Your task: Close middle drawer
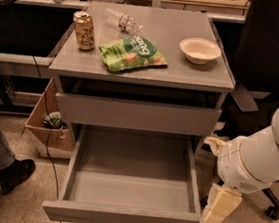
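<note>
Currently middle drawer (124, 216) pulled far out at the foot of the cabinet (184, 73), tray empty. Stiff sheet metal, probably light, should slide straight. No handle, so push flat on the low front panel, near centre. Gripper (220, 207) hangs just beside the front right corner; spread fully open.

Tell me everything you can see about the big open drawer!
The open drawer is grey and looks like metal: a wide, shallow tray with low side walls and a plain low front with no handle. It is pulled far out of the cabinet, just below a shut drawer with a taller front. Nothing shows inside it. The robot's gripper hangs by its front corner on the picture's right; whether it touches cannot be told.
</note>
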`<state>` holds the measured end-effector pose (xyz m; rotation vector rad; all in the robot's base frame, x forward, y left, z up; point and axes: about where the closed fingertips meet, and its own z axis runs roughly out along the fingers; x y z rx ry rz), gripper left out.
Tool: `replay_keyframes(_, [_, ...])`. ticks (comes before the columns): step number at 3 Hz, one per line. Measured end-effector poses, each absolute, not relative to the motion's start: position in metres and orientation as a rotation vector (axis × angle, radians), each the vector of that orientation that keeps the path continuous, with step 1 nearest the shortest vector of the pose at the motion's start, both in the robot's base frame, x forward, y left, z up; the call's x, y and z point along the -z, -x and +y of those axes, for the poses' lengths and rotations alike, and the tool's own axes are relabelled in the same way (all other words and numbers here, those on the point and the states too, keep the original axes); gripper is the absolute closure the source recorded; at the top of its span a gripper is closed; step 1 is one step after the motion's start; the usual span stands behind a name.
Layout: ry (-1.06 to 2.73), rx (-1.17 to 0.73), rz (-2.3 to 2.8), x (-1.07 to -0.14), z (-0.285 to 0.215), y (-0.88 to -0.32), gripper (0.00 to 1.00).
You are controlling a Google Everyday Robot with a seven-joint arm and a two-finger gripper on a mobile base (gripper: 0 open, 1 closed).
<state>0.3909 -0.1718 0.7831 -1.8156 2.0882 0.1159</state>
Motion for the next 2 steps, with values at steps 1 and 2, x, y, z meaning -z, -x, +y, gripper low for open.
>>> replay_keyframes(1, [1.816,-0.116,2.088,-0.783,-0.172,-0.391,0.00])
replay_keyframes(2, [1.823,-0.159,2.090,-0.756,-0.161,-0.389,0.00])
